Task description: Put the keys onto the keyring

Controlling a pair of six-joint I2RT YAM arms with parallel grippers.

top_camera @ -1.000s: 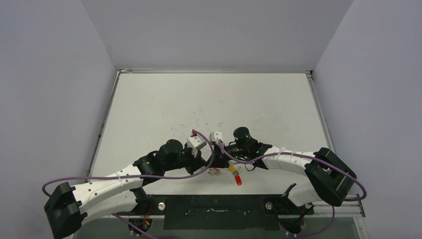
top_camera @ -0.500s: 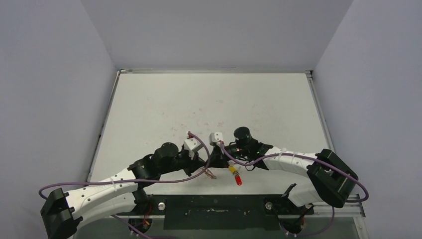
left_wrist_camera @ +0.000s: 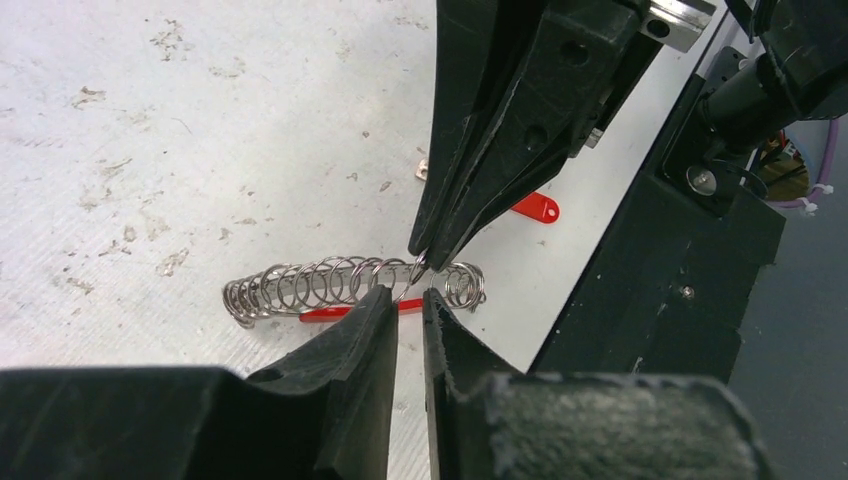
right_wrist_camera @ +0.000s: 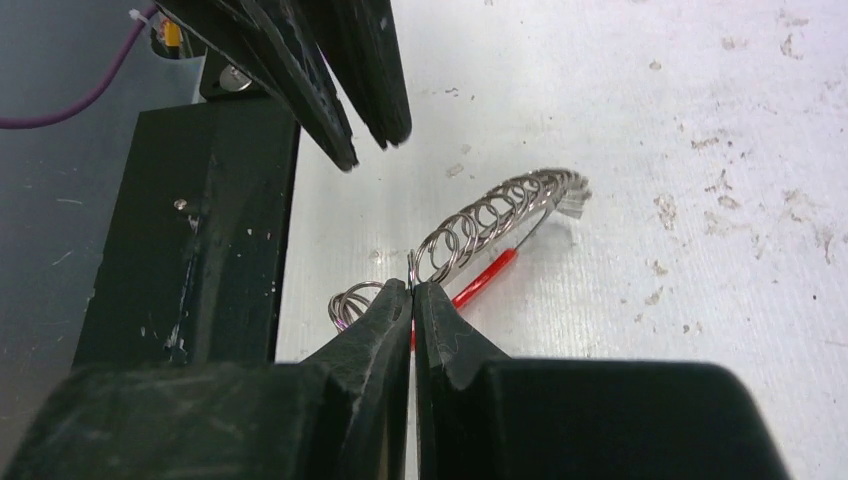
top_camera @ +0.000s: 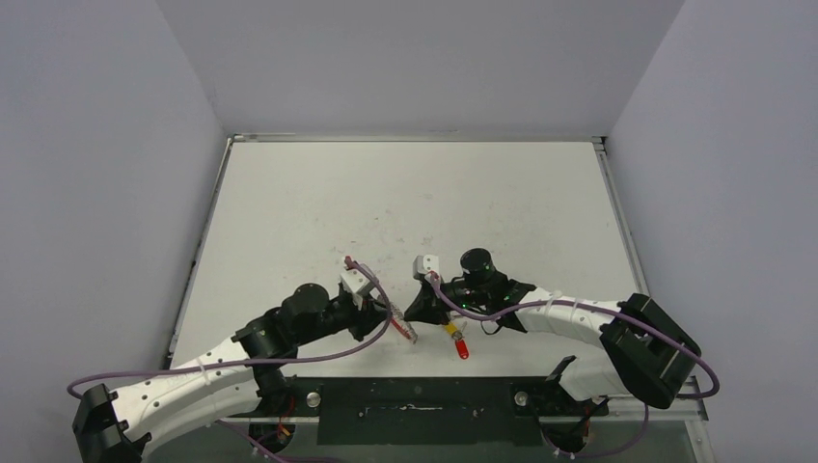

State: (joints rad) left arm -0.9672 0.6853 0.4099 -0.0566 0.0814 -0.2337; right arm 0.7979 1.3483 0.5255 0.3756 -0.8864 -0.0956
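The keyring (left_wrist_camera: 320,285), a coil of silver wire loops with a red sleeve, hangs above the white table near its front edge; it also shows as keyring (right_wrist_camera: 500,215) and keyring (top_camera: 406,329). My right gripper (right_wrist_camera: 412,287) is shut on one loop at the coil's near end. My left gripper (left_wrist_camera: 408,297) hangs just short of the coil, jaws a narrow gap apart, nothing pinched. A red-headed key (left_wrist_camera: 533,208) lies beyond the coil; from above, the red key (top_camera: 462,349) and the yellow-headed key (top_camera: 449,329) lie end to end below the right gripper (top_camera: 417,311).
A black mounting plate (top_camera: 415,405) runs along the table's near edge, right beside the keyring and keys. Purple cables loop off both arms. Grey walls close in the white table (top_camera: 405,193) on three sides.
My left arm has drawn back to the left and its jaws have parted a little, off the keyring. The right gripper has closed fully on the loop and stayed in place.
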